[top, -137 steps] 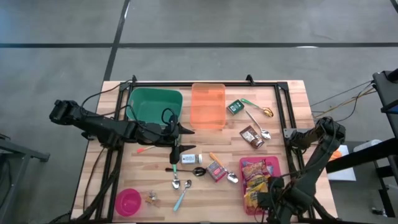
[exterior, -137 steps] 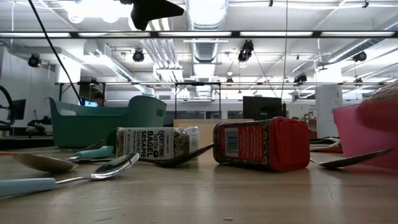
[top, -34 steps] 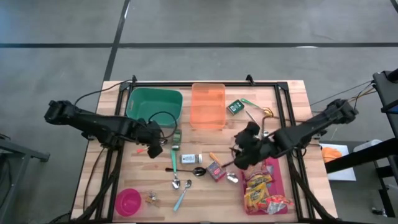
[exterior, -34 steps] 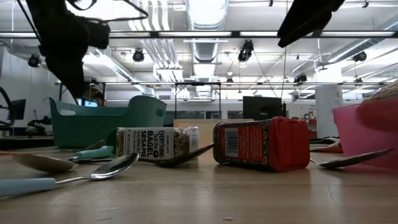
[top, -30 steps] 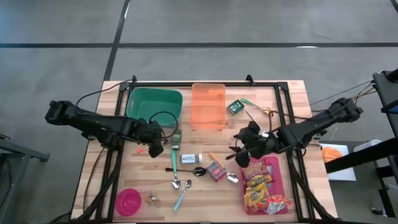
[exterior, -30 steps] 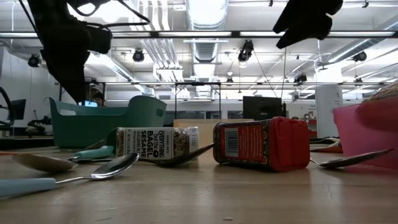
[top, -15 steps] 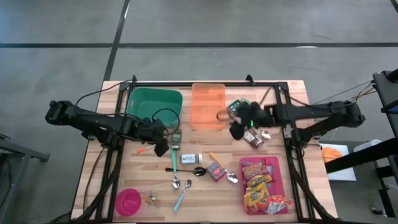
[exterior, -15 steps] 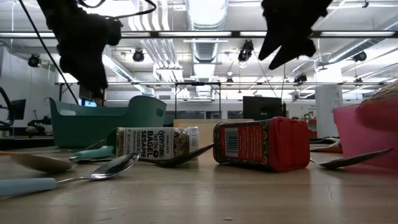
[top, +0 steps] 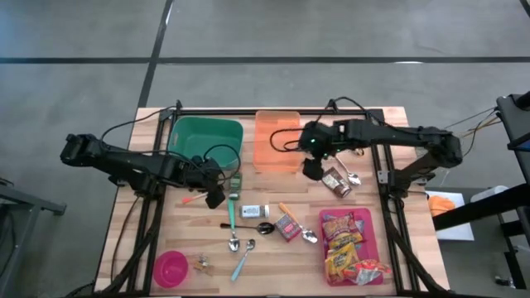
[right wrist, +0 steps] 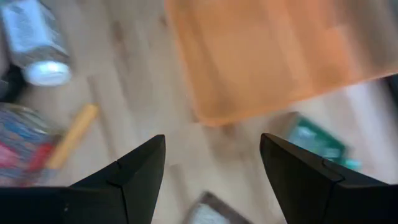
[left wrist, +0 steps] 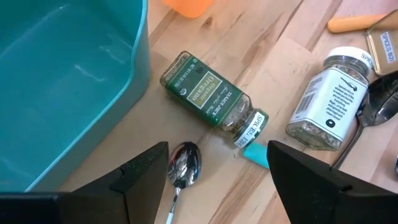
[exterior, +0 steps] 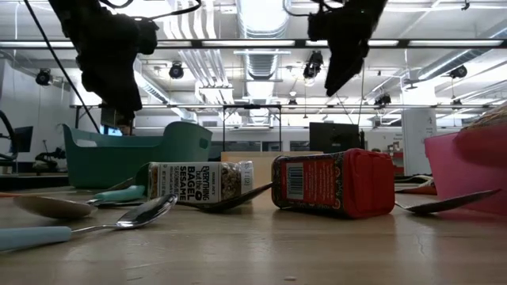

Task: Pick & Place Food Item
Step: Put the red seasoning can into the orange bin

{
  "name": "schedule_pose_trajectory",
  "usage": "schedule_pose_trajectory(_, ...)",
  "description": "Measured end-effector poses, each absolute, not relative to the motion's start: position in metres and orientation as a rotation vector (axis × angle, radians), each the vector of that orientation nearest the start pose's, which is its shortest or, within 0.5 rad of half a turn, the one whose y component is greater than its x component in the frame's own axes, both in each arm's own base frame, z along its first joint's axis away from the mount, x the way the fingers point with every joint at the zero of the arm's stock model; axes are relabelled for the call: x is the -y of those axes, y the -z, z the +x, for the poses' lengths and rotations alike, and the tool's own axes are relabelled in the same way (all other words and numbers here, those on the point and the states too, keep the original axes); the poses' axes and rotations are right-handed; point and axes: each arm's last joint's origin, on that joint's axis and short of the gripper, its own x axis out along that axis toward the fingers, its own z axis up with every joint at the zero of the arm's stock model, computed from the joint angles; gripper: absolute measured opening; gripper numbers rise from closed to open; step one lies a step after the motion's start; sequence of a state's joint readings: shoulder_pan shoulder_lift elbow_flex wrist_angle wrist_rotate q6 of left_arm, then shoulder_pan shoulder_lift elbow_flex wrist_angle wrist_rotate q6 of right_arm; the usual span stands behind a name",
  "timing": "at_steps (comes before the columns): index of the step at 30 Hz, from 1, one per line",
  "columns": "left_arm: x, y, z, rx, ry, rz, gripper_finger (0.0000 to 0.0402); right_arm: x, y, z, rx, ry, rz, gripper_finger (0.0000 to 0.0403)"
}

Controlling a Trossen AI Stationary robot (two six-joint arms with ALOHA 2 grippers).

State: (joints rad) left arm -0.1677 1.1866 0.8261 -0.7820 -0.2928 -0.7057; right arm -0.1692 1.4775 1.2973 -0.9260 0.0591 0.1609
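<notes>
Overhead, hovering above the wooden table (top: pixel 178 223): the left gripper (top: pixel 222 192), fingers spread apart and holding nothing. Lying just ahead of its fingertips, a green-labelled herb jar (left wrist: pixel 209 100) on its side, with a spoon (left wrist: pixel 180 171) between the fingers (left wrist: pixel 143 177) and a white-labelled spice jar (left wrist: pixel 328 112) off to one side. Sitting close beside that gripper, a green tub (top: pixel 205 139).

Reaching across from the right side: the right gripper (top: pixel 312 160), also spread open and empty, hanging in the air. Lying directly ahead of it, the near edge of an orange bin (right wrist: pixel 261 56); resting just to its side, a small green packet (right wrist: pixel 314 144). Lying immediately below and beside it in the top view, a brown snack packet (top: pixel 336 181). Waiting well apart from both grippers, near the table's front right corner: a pink tray (top: pixel 367 223) holding colourful snack bags (top: pixel 343 245).
</notes>
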Motion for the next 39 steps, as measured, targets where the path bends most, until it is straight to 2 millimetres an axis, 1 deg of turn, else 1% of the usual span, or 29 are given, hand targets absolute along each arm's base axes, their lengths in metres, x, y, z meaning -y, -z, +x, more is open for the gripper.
schedule_pose_trajectory(3, 0.027, -0.231, 0.210, -1.010, -0.489, -0.368, 0.0275, 0.036, -0.282, 0.302, -1.142, 0.252, 0.281, 0.0258)
schedule_pose_trajectory(7, 0.027, -0.231, 0.210, -1.010, -0.489, -0.368, 0.0275, 0.012, -0.259, 0.320, -1.206, 0.364, 0.373, 0.0258)
schedule_pose_trajectory(9, 0.027, -0.231, 0.210, -1.010, -0.489, -0.368, 0.0275, -0.002, -0.250, 0.327, -1.225, 0.388, 0.408, 0.0258)
schedule_pose_trajectory(16, 0.027, -0.231, 0.210, -1.009, -0.490, -0.371, 0.0275, -0.054, -0.235, 0.341, -1.243, 0.406, 0.480, 0.0258)
schedule_pose_trajectory(23, 0.027, -0.231, 0.210, -1.005, -0.490, -0.376, 0.0275, -0.090, -0.227, 0.354, -1.218, 0.410, 0.538, 0.0258)
schedule_pose_trajectory(28, 0.027, -0.231, 0.210, -1.005, -0.490, -0.377, 0.0275, -0.108, -0.220, 0.362, -1.203, 0.430, 0.504, 0.0258)
schedule_pose_trajectory(30, 0.027, -0.231, 0.210, -1.005, -0.490, -0.377, 0.0275, -0.113, -0.222, 0.365, -1.190, 0.414, 0.506, 0.0258)
schedule_pose_trajectory(34, 0.027, -0.231, 0.210, -1.003, -0.489, -0.378, 0.0275, -0.117, -0.226, 0.371, -1.166, 0.397, 0.490, 0.0258)
schedule_pose_trajectory(39, 0.027, -0.231, 0.210, -1.003, -0.488, -0.378, 0.0275, -0.119, -0.232, 0.370, -1.162, 0.303, 0.419, 0.0258)
